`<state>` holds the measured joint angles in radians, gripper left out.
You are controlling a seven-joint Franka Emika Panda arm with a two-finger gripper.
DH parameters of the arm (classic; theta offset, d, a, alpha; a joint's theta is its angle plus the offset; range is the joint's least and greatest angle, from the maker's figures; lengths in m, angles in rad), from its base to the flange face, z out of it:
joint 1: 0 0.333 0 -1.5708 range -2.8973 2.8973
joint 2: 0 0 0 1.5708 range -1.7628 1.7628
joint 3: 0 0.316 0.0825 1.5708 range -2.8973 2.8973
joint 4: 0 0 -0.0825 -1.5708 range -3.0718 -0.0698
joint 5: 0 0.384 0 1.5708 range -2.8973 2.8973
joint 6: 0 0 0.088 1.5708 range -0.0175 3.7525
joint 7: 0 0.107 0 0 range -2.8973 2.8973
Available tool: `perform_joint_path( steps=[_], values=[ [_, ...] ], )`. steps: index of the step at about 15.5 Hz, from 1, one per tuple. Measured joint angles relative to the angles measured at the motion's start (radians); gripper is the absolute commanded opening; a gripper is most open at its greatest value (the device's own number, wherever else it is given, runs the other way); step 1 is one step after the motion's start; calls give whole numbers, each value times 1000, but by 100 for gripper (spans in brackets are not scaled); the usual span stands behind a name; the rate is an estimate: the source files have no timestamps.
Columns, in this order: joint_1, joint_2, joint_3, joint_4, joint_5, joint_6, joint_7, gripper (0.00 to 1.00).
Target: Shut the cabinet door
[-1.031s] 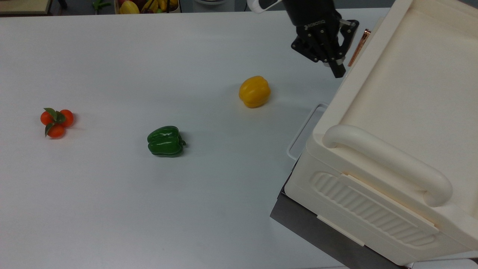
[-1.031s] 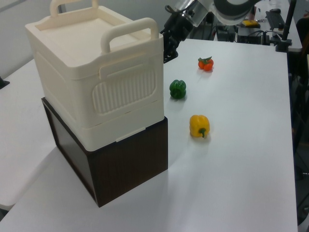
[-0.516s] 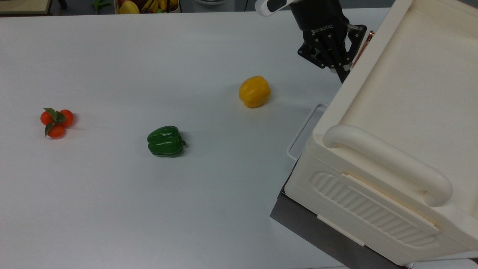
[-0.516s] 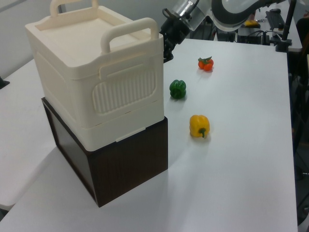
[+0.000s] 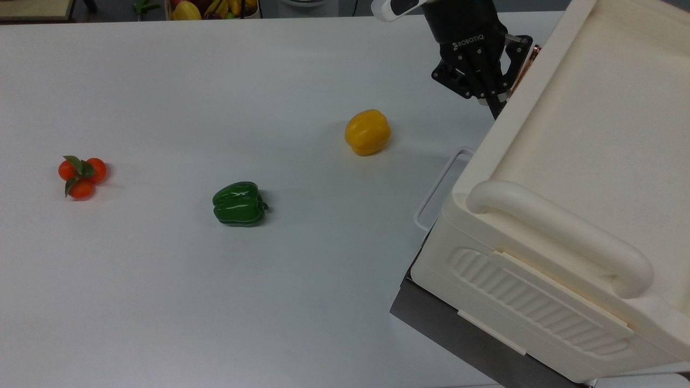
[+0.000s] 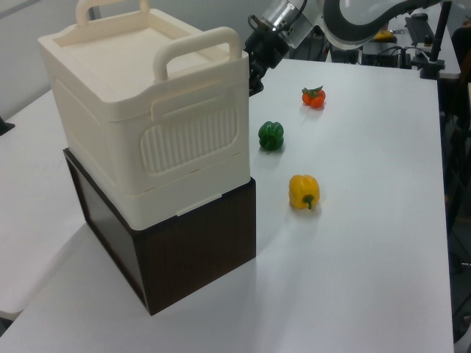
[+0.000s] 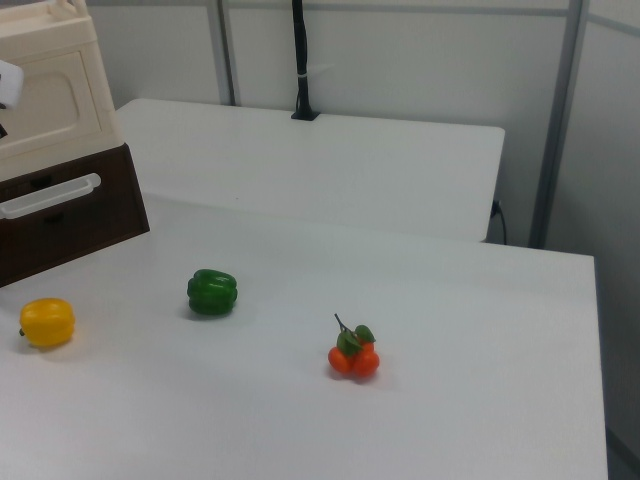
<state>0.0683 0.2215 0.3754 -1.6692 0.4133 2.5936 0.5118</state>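
1. Moved closer to cabinet [image 5: 593, 161] since a second ago: gripper [image 5: 493, 97], now pressed against copper handle edge of cabinet door [image 7: 45, 95].
2. Gripper fingers narrow, nothing held.
3. Door flat against cabinet front in right view.
4. Yellow pepper [image 5: 367, 132] near cabinet on surface [image 5: 161, 296]; green pepper [image 5: 239, 203], tomatoes [image 5: 81, 175] farther off.

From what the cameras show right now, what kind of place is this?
Probably a robotics lab: a gripper works beside a toy-like cabinet on a white table with a green pepper and partition walls behind.
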Motion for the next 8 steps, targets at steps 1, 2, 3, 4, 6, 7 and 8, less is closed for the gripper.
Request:
perform_joint_path(
  steps=[1, 2, 3, 4, 6, 7, 8],
  values=[
    [-5, -3, 0, 1, 0, -28, -3, 0],
    [-13, -9, 0, 3, 0, -77, -14, 0],
    [-24, -19, -3, 5, -1, -134, -30, 6],
    [-36, -33, -13, 6, -1, -198, -48, 20],
    [-57, -66, -53, 10, -1, -333, -89, 58],
    [-65, -85, -76, 12, -4, -404, -115, 78],
    [-69, -105, -99, 13, -18, -469, -138, 98]
  ],
)
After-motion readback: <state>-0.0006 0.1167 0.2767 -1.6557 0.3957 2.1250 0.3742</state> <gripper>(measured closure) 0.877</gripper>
